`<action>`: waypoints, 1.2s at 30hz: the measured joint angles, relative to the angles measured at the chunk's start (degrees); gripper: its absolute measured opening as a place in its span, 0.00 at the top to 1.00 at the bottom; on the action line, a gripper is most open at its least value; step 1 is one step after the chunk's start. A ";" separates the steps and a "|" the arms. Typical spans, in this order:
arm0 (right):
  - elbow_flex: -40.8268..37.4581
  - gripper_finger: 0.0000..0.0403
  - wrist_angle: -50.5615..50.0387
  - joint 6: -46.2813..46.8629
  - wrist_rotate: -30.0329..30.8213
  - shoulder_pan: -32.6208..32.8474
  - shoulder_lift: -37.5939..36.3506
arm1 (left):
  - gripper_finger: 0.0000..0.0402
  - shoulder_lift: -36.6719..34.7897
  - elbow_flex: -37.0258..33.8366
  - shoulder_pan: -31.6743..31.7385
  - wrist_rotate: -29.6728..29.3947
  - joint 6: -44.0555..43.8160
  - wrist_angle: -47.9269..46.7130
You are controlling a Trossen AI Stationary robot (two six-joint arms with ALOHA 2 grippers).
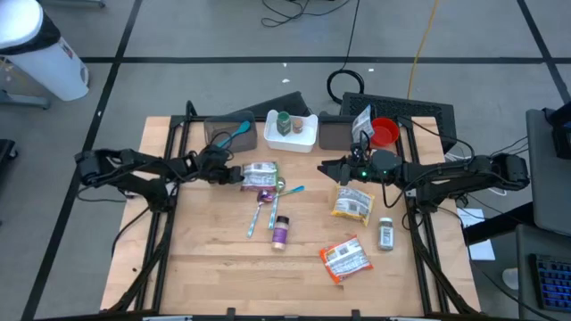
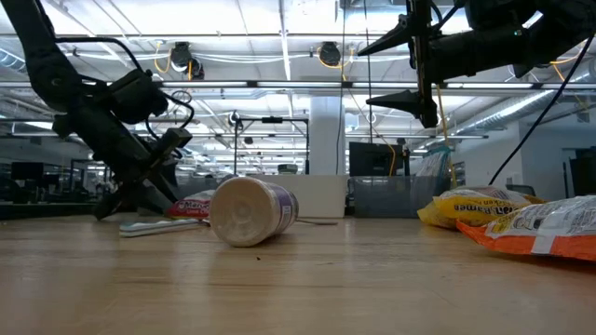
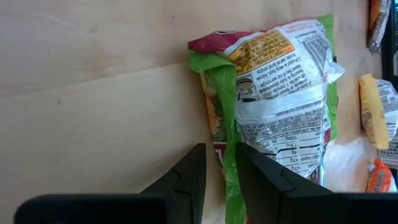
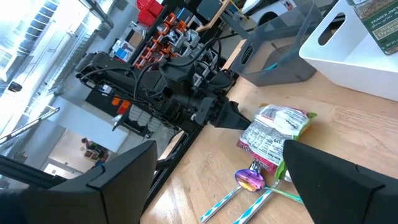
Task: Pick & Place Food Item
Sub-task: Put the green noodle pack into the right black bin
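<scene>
A green and red snack bag [image 1: 260, 174] with a white printed back lies flat on the wooden table [image 1: 205, 259], left of centre. My left gripper [image 1: 234, 174] reaches it from the table's left and is closing on its left end [image 3: 229, 163]. The right wrist view shows the same gripper [image 4: 229, 116] at the bag's [image 4: 273, 134] end. My right gripper [image 1: 330, 167] hangs open well above the table, right of the bag, with nothing between its fingers [image 2: 402, 100]. My left gripper is closing on the bag's green side edge [image 3: 227, 171] between its two fingers, at the end of the bag toward the table's left. The fingers [image 3: 264, 180] slant down from the table's left and lie along the bag. The bag rests on the table, stretching away from the fingers.
Three spoons [image 1: 268, 201] and a purple bottle [image 1: 280, 230] on its side lie just near of the bag. A yellow bag [image 1: 351, 205], an orange bag [image 1: 344, 259] and a small jar [image 1: 386, 234] lie to the right. Bins [image 1: 292, 130] and a red cup [image 1: 384, 132] line the far edge.
</scene>
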 joint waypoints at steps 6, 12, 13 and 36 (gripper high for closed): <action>0.00 0.15 0.00 -0.13 0.00 0.00 0.00 | 0.89 0.08 0.37 0.04 -1.07 0.46 1.59; 0.00 0.15 0.00 -0.19 0.00 0.01 0.00 | 0.98 0.07 0.35 0.07 -1.05 0.82 1.91; 0.00 0.15 0.00 -0.17 0.00 0.00 0.00 | 0.99 0.07 0.35 0.07 -1.05 0.81 2.14; 0.00 0.15 -1.84 -0.72 0.00 0.02 0.84 | 0.99 -0.21 17.80 0.87 11.20 8.51 -0.27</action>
